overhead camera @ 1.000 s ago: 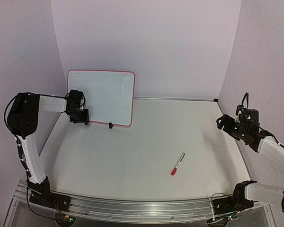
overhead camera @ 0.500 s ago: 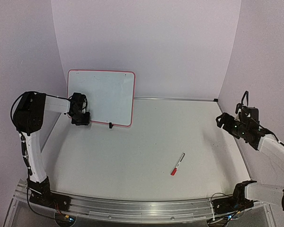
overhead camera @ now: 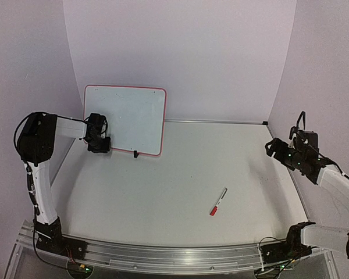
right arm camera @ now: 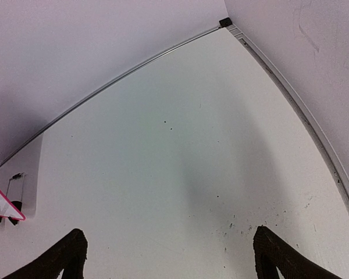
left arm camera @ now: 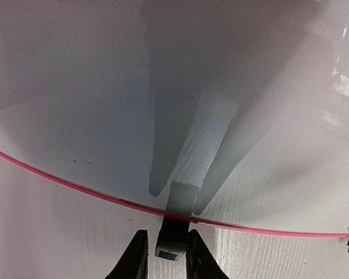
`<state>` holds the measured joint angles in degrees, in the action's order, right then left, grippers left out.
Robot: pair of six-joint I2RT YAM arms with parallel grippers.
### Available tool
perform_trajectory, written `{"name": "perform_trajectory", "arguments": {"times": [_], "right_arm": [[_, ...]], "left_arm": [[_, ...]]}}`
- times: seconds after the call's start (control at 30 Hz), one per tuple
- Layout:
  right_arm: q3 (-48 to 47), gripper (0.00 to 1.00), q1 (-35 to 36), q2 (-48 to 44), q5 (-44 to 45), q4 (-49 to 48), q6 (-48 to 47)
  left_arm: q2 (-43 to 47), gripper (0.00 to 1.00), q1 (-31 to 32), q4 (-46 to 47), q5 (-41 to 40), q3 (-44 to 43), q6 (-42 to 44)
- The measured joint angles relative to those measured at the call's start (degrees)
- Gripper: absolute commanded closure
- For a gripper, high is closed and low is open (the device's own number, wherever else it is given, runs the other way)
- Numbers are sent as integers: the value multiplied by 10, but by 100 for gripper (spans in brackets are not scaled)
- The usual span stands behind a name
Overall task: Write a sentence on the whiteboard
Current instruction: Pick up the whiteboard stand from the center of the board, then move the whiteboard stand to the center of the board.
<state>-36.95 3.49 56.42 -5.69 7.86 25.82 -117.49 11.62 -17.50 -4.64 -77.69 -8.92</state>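
Left pincer (left arm camera: pixel 166 233) narrower than a second ago, astride whiteboard (left arm camera: pixel 75 87) foot (left arm camera: pixel 173 244).

My left arm (overhead camera: pixel 42 180) rises from its near-left base, bends at the elbow and reaches toward the far side, wrist low. My left gripper (left arm camera: pixel 167 233) is drawn nearly closed, its two fingers (left arm camera: pixel 138 258) pinching the black foot (left arm camera: pixel 173 241) of the whiteboard (left arm camera: pixel 93 87). My right arm (overhead camera: pixel 337 183) is folded at the right side, and my right gripper (right arm camera: pixel 171 247) is raised, fingers spread wide, holding nothing.
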Motion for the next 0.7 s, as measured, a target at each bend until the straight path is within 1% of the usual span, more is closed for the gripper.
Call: {"name": "perform_trajectory", "arguments": {"times": [0.13,0.5,0.7], "right_arm": [[0,4,0,0,0,0,0],[0,4,0,-10,0,9,-3],[0,4,0,-23,0,14,-5]], "left_arm": [[0,83,0,0,3,1,2],[0,100,4,0,10,1,27],[1,100,18,1,-3,3,27]]}}
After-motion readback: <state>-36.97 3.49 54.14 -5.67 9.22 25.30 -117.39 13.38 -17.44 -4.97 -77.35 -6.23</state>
